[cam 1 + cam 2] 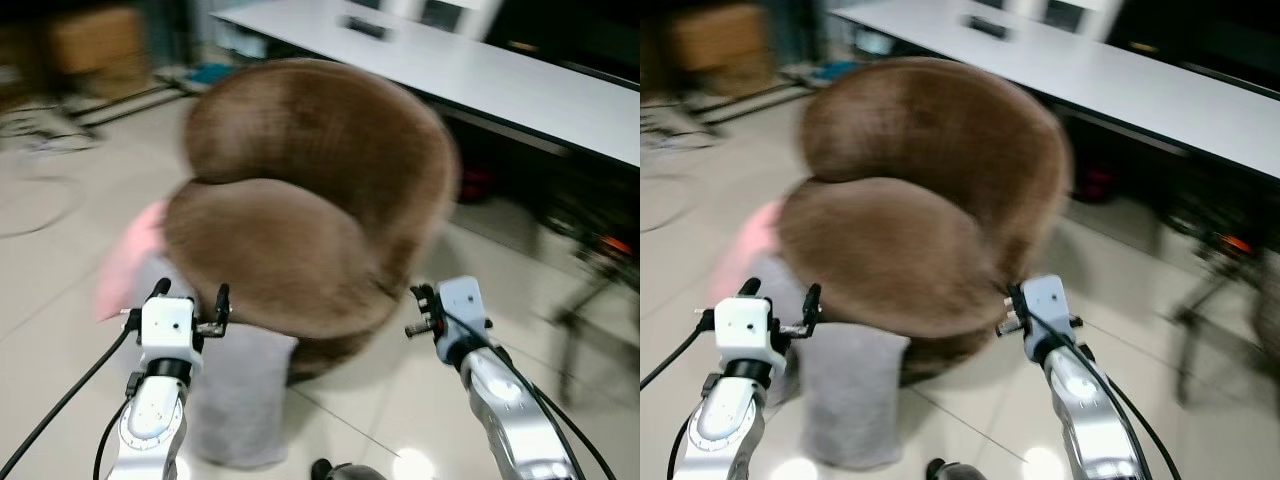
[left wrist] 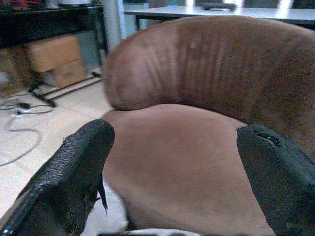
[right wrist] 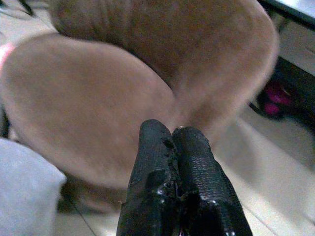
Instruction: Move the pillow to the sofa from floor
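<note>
A round brown sofa chair [image 1: 300, 200] stands in front of me, blurred. On the floor at its front left a grey pillow [image 1: 245, 400] leans against its base. A pink pillow [image 1: 130, 255] lies further left beside it. My left gripper [image 1: 190, 295] is open and empty, hovering above the grey pillow at the seat's front edge; in the left wrist view its fingers [image 2: 74, 172] frame the sofa seat [image 2: 187, 157]. My right gripper [image 1: 418, 310] is shut with nothing in it, level with the seat's right edge; the right wrist view shows its pressed fingertips [image 3: 172, 132] facing the sofa.
A long white table [image 1: 500, 80] runs behind the sofa, with dark space beneath. Cardboard boxes [image 2: 54, 59] and loose cables [image 1: 40, 190] lie at the far left. A black stand's legs [image 1: 590, 300] occupy the right. Pale tiled floor [image 1: 400, 400] lies between my arms.
</note>
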Robot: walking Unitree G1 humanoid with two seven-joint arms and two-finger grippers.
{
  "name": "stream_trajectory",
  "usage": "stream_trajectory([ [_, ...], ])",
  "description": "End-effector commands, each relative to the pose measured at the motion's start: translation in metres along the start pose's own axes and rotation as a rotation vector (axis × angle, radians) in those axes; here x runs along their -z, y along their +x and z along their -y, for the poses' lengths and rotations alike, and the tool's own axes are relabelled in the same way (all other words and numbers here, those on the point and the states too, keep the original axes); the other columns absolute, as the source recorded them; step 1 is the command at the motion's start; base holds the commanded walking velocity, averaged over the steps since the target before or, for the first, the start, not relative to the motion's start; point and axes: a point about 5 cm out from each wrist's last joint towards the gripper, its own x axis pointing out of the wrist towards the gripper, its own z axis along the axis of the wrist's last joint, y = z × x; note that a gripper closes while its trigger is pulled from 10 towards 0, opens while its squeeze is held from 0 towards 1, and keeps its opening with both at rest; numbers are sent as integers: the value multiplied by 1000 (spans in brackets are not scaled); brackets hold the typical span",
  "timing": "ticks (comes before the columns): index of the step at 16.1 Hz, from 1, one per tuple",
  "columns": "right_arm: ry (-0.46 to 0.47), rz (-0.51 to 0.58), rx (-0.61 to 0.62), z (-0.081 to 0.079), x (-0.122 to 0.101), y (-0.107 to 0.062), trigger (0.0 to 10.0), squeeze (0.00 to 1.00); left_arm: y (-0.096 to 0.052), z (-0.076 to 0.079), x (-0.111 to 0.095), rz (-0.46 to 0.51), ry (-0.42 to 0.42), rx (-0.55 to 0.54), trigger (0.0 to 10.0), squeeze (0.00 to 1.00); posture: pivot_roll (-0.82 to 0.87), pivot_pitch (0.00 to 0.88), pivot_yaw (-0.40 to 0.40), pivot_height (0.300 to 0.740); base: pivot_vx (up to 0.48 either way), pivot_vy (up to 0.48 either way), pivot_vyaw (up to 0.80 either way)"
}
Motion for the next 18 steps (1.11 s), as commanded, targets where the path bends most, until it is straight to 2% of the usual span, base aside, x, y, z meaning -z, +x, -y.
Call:
stream_trajectory([
  [1,-9,-12,0,7,-1,-3,10000,0,-4,7,-1,3,10,20,10000,0,30,0,-123,740,0,0,-800],
  [4,-17,-42,30,20,7,-6,10000,0,-3,16,1,-8,57,74,10000,0,28,0,-78,740,0,0,-800],
  [5,9,-45,89,32,9,-8,10000,0,-1,20,-2,-3,67,118,10000,0,54,0,-37,740,0,0,-800],
  [8,31,-37,119,30,11,-11,10000,0,-2,16,-11,10,62,148,10000,0,42,0,22,740,0,0,-800],
  [10,33,-15,116,25,7,-14,10000,0,3,22,-10,6,48,188,10000,0,14,0,51,740,0,0,-800],
  [12,57,-2,106,14,5,-12,10000,0,8,11,-10,7,50,165,10000,0,31,0,40,740,0,0,-800],
  [15,91,12,64,-10,0,-4,10000,0,16,-20,-21,14,54,80,10000,0,75,0,57,740,0,0,-800],
  [16,108,33,53,-18,-7,0,10000,0,18,-30,-28,29,31,64,10000,0,68,0,71,740,0,0,-800],
  [18,118,48,47,-25,-16,7,10000,0,21,-40,-29,26,34,46,10000,0,66,0,66,740,0,0,-800],
])
